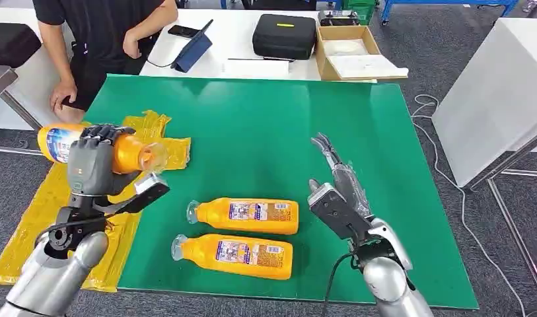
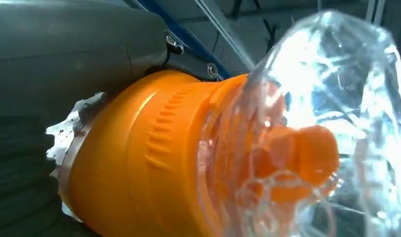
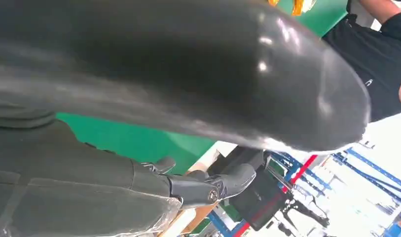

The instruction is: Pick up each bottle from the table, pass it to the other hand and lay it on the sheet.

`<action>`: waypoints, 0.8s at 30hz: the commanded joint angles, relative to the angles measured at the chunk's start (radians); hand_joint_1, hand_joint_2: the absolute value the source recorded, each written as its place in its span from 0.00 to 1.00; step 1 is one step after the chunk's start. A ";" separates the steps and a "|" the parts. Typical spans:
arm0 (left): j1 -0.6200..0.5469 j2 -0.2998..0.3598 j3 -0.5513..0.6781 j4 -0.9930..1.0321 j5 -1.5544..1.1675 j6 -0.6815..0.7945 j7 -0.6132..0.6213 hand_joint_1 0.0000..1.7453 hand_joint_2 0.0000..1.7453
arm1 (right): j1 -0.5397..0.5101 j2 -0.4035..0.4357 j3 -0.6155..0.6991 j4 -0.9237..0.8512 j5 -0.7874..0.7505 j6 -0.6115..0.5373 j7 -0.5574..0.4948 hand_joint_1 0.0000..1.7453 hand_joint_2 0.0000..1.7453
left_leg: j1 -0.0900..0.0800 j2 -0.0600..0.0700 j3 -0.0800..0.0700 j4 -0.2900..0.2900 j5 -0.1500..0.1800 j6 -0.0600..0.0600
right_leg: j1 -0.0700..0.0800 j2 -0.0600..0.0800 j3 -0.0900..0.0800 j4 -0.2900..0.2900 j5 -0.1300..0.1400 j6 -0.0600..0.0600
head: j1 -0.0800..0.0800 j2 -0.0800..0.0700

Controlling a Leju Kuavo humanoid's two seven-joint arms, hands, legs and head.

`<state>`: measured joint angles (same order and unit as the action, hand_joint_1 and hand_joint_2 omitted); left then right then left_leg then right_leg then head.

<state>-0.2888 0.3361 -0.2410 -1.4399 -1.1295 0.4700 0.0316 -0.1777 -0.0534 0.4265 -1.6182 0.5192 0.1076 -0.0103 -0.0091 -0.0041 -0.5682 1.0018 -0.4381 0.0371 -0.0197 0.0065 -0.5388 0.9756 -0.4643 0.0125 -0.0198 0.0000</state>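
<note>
My left hand point(image 1: 92, 160) grips an orange bottle point(image 1: 123, 151) with a clear cap, held level above the yellow sheet point(image 1: 61, 198) at the table's left edge. Up close, that bottle point(image 2: 154, 158) shows its orange shoulder and clear cap beside my dark fingers point(image 2: 16, 182). Two more orange bottles point(image 1: 249, 215) point(image 1: 238, 255) lie side by side on the green mat point(image 1: 265, 125), caps pointing left. My right hand point(image 1: 338, 198) hovers open just right of them, fingers stretched forward and holding nothing. Its thumb point(image 3: 188, 69) looms large in the right wrist view.
A person in black point(image 1: 97, 33) sits beyond the far left corner of the table. Behind the mat stand a tablet point(image 1: 191, 47), a black case point(image 1: 284, 35) and a cardboard box point(image 1: 355, 53). A white table point(image 1: 497, 92) is on the right.
</note>
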 commanded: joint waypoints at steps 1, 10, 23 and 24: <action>-0.106 -0.084 -0.067 0.331 -0.058 -0.011 0.038 0.97 1.00 | -0.007 -0.022 0.034 0.003 0.009 0.015 0.007 0.00 0.00 | 0.000 -0.004 0.001 -0.001 0.001 -0.002 | 0.000 -0.005 0.003 -0.002 0.000 -0.001 | 0.000 0.000; -0.111 -0.086 -0.059 0.347 -0.053 -0.014 0.041 0.97 1.00 | -0.009 -0.024 0.032 0.004 0.009 0.015 0.007 0.00 0.00 | 0.001 -0.003 0.000 0.000 0.001 -0.003 | 0.001 -0.004 0.002 -0.001 0.000 -0.002 | 0.000 0.000; -0.203 -0.144 -0.031 0.515 -0.138 -0.133 0.093 0.00 0.00 | 0.010 -0.047 0.021 0.003 0.013 0.027 -0.002 0.00 0.00 | 0.001 -0.004 -0.001 0.000 0.001 -0.002 | 0.001 -0.004 0.002 -0.001 0.000 -0.001 | 0.000 0.000; -0.190 -0.141 -0.029 0.494 -0.152 -0.144 0.097 0.00 0.00 | 0.014 -0.043 0.018 -0.002 0.014 0.028 -0.003 0.00 0.00 | 0.001 -0.003 -0.001 0.000 0.001 -0.002 | 0.001 -0.004 0.002 -0.001 0.000 -0.001 | 0.000 0.000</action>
<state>-0.4291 0.2526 -0.2941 -1.0159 -1.2561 0.3697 0.1232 -0.1677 -0.0629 0.4383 -1.6285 0.5356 0.1347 -0.0065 -0.0089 -0.0043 -0.5686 1.0020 -0.4378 0.0373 -0.0197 0.0065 -0.5386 0.9758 -0.4640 0.0127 -0.0198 0.0000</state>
